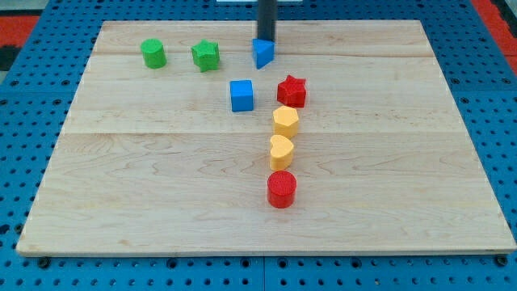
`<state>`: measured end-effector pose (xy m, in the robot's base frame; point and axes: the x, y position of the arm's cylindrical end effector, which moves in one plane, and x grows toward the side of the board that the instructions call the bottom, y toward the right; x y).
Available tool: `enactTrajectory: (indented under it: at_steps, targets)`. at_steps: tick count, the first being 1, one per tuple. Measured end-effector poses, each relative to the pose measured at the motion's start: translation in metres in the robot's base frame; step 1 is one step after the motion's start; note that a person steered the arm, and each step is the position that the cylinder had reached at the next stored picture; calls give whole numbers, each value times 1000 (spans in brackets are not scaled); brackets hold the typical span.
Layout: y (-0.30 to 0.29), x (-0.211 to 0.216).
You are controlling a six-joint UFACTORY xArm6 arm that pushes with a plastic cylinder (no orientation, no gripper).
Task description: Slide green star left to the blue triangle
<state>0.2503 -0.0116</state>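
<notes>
Near the board's top edge, my tip (266,40), a bare rod gripping nothing, stands at the blue triangle (262,52), just behind it. Left of it, apart, sits the green star (206,56). Approach is unfinished, but I judge the tip need not round the star before pushing.

Surface (161,186) is pale wood, visible grain, plank seams, smooth matt finish. Under it a blue pegboard (501,121), hard-looking, dotted with holes. Blocks look like solid-coloured plastic, slight sheen: green star (206,55), green cylinder (153,53), blue triangle (263,53), blue cube (241,94), red star (292,90), red cylinder (282,189), two yellow blocks (285,121) (281,151). Rod (266,20) is dark, matt; material unclear.
</notes>
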Motion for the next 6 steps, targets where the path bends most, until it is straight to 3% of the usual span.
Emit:
enactTrajectory:
  at_steps: [2, 3, 4, 6]
  targets:
    - [-1, 32]
    - [-5, 14]
    - [-34, -3]
    - [-93, 38]
